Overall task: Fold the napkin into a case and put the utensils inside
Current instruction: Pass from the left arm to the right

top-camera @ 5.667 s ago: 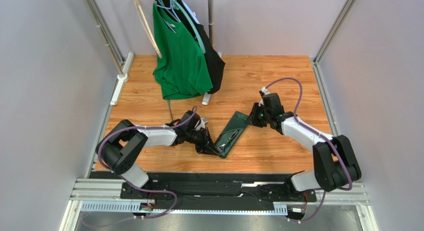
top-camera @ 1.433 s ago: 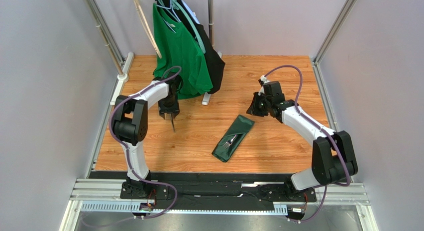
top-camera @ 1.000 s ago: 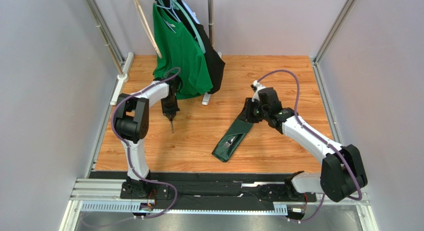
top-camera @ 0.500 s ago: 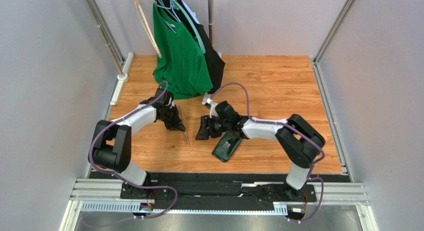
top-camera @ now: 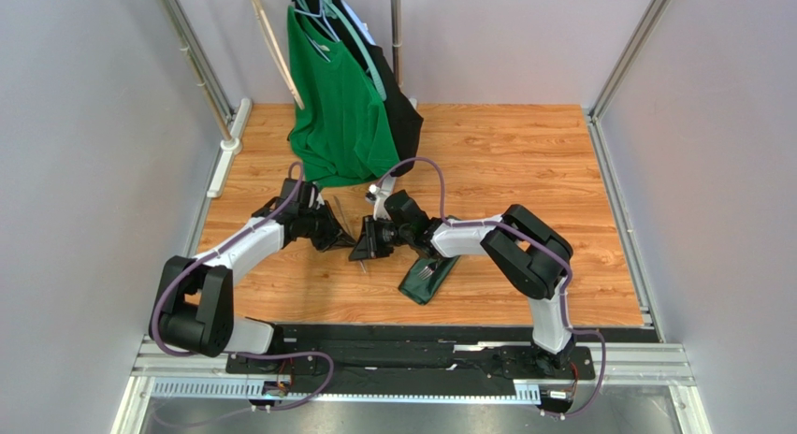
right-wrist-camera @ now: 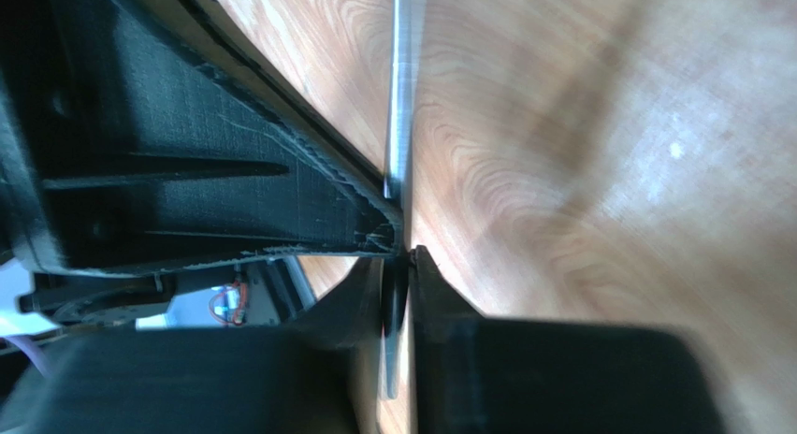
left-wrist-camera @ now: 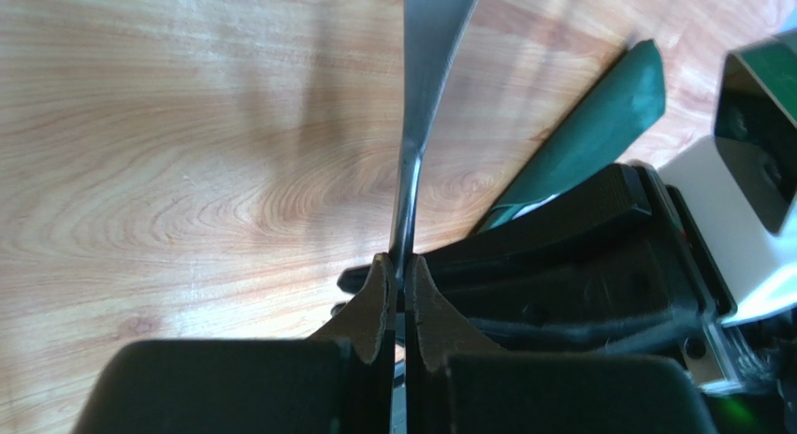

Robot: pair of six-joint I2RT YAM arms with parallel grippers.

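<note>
Spotted silver utensil [left-wrist-camera: 426, 79] clamped edge-on in tight-closed left gripper [left-wrist-camera: 398, 270], also nipped by narrow right gripper [right-wrist-camera: 400, 256], over wooden table [top-camera: 524, 172], just left of dark green case [top-camera: 418, 284]. Noted fork [top-camera: 427, 267] lying in case mouth. Judged utensil stiff, light, slick; guessed best held on flat handle, squarely, else likely to twist or slip.

The utensil [left-wrist-camera: 410, 172] runs off the left wrist view's top edge, its kind unclear; the case [left-wrist-camera: 599, 116] is partly hidden.

no legible text, wrist views perhaps too blurred
</note>
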